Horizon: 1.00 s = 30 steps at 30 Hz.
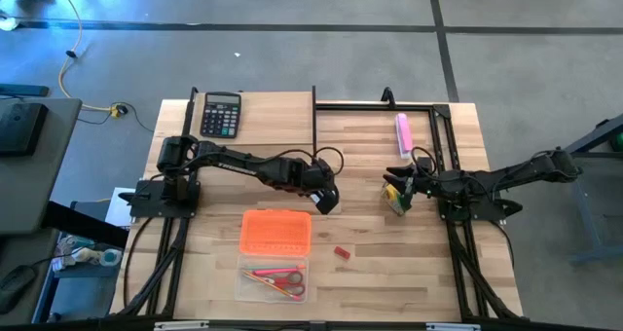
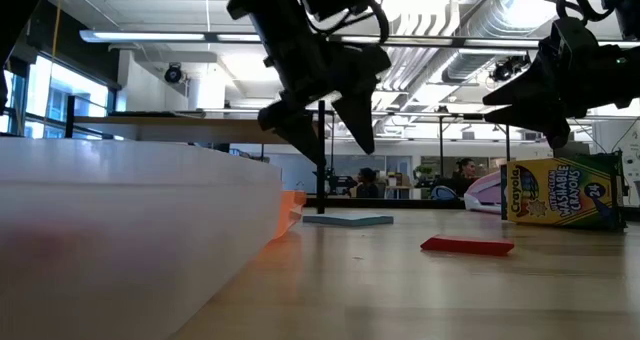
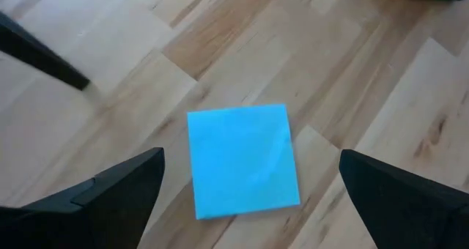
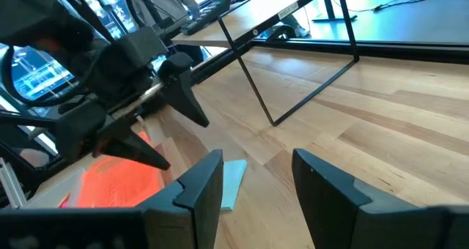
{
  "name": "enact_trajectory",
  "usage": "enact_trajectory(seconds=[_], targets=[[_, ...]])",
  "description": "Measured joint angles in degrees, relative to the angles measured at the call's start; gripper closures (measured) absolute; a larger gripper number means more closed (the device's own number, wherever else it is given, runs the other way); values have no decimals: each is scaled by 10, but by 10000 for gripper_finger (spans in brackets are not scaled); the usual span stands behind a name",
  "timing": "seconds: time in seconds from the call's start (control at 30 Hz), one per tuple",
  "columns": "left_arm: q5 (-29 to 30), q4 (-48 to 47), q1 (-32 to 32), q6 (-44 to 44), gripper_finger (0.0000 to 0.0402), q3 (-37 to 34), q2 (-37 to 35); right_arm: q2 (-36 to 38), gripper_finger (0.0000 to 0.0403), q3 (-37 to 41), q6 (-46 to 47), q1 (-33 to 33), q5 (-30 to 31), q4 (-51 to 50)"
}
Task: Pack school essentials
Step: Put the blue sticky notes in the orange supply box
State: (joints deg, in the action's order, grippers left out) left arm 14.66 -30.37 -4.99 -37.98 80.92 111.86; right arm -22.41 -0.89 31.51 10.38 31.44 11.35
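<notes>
Bench (image 1: 389, 273) of pale wood carries an open orange pencil case (image 1: 276, 231) near the left arm. Left gripper (image 3: 249, 198) hovers directly over the light-blue square notepad (image 3: 242, 160), fingers apart and straddling it. Right gripper (image 4: 256, 176), fingers apart, waits above the crayon box (image 2: 563, 192).

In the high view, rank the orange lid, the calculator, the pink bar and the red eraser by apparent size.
1. Orange lid.
2. Calculator.
3. Pink bar.
4. Red eraser, plainly smallest.
</notes>
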Motion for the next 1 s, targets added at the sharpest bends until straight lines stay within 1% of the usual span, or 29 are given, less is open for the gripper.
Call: enact_trajectory(seconds=[0.2,0.37,0.5,0.67,1.0], targets=[[-37,17,-2,-9,2,-1,40,0,249,0,0,0,0,-5],[-37,30,-2,-9,2,-1,50,0,249,0,0,0,0,-15],[-22,34,-2,-6,2,0,55,0,249,0,0,0,0,-19],[-37,37,-3,-9,2,-1,71,0,249,0,0,0,0,-23],[-24,45,-6,-6,2,-1,77,0,249,0,0,0,0,-35]])
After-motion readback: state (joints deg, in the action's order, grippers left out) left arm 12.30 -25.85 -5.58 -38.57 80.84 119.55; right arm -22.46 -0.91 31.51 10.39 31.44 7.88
